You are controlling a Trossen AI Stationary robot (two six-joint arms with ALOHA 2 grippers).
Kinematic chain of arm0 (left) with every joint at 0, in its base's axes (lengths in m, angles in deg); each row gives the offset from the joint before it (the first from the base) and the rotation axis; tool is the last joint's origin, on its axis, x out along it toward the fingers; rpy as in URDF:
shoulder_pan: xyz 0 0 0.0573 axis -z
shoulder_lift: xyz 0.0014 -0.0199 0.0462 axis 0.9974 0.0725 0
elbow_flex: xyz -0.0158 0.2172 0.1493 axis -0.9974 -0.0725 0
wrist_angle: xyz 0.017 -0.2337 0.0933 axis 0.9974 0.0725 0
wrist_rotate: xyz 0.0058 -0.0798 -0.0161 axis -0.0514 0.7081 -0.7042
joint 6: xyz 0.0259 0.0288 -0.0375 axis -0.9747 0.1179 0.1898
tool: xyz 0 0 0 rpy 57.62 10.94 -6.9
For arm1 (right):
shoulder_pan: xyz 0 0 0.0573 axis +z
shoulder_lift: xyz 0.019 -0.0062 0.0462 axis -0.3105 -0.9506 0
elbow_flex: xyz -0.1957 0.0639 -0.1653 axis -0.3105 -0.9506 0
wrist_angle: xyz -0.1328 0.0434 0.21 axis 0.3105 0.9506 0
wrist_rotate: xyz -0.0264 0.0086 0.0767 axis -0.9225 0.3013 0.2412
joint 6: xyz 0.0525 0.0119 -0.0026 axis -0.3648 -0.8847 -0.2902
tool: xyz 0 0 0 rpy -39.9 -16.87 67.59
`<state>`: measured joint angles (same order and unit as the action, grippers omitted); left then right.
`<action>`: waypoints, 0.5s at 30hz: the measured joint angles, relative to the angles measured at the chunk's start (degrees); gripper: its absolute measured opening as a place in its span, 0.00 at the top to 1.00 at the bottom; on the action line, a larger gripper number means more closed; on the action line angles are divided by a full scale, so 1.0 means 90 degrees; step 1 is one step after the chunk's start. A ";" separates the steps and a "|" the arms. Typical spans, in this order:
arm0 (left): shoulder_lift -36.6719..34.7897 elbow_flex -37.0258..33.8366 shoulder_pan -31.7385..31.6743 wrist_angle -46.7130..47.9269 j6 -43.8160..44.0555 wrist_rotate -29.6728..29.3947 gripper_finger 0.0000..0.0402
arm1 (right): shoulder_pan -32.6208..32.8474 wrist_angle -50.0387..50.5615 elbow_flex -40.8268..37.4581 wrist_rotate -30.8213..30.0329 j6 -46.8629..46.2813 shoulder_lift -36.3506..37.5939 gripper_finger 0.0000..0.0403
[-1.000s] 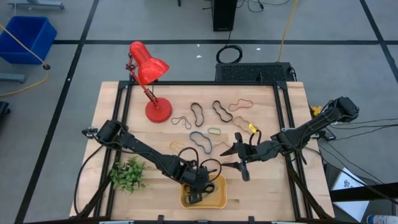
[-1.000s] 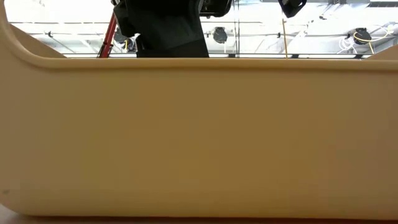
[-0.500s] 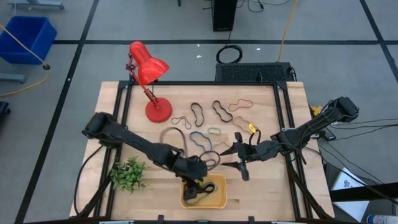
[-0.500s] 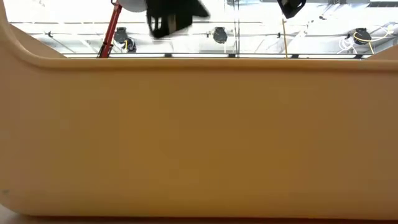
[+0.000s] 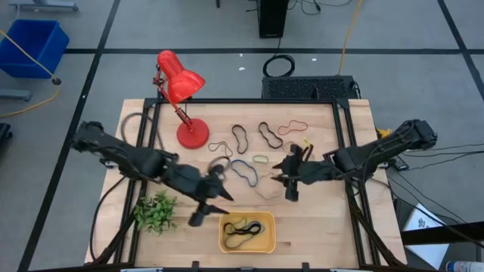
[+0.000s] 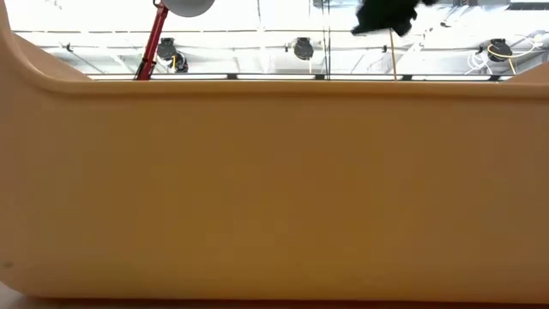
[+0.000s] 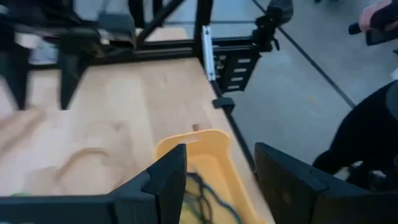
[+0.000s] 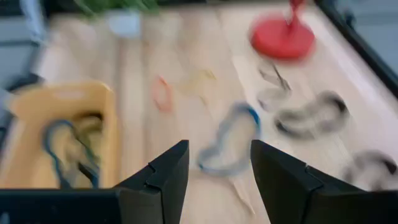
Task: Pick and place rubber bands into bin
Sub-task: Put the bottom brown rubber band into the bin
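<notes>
The orange-yellow bin [image 5: 224, 243] stands at the table's near edge with a few dark and blue rubber bands [image 5: 243, 229] lying in it. More rubber bands lie loose mid-table: black ones [image 5: 240, 137], a blue one [image 5: 244, 171], a green one [image 5: 261, 159] and a red one [image 5: 292, 127]. My left gripper [image 5: 209, 206] hangs open and empty above the table, just left of the bin [image 7: 189, 138]. My right gripper [image 5: 289, 183] hovers open and empty right of the blue band [image 8: 230, 140].
A red desk lamp [image 5: 180, 83] stands at the far left, its base [image 5: 192, 134] on the wood. A green plant sprig [image 5: 155, 211] lies near the left front. The bin's wall [image 6: 274, 189] fills the low view. A person stands beyond the table's edge [image 7: 373, 130].
My left gripper has risen out of the bin and drawn back toward the table's left, rolling as it went. The bands stay lying in the bin. My right gripper has shifted a little toward the far edge and tipped.
</notes>
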<state>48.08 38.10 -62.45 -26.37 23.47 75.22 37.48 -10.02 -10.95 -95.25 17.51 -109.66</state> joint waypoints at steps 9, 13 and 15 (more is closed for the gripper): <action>-0.2305 -0.2532 -0.0014 -0.1412 0.0065 -0.0862 0.51 | -0.0784 0.0970 -0.0321 0.0031 -0.0721 -0.0442 0.58; -0.3371 -0.3801 -0.0014 -0.2300 0.0063 -0.1032 0.51 | -0.0935 0.0494 -0.0821 0.0046 -0.0760 -0.0809 0.58; -0.3806 -0.4320 -0.0014 -0.2632 0.0067 -0.1234 0.51 | -0.0976 0.0177 -0.1120 0.0050 -0.0795 -0.0967 0.58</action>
<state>13.83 -0.78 -62.58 -50.06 24.07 64.12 28.69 -8.43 -21.04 -94.81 10.36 -118.36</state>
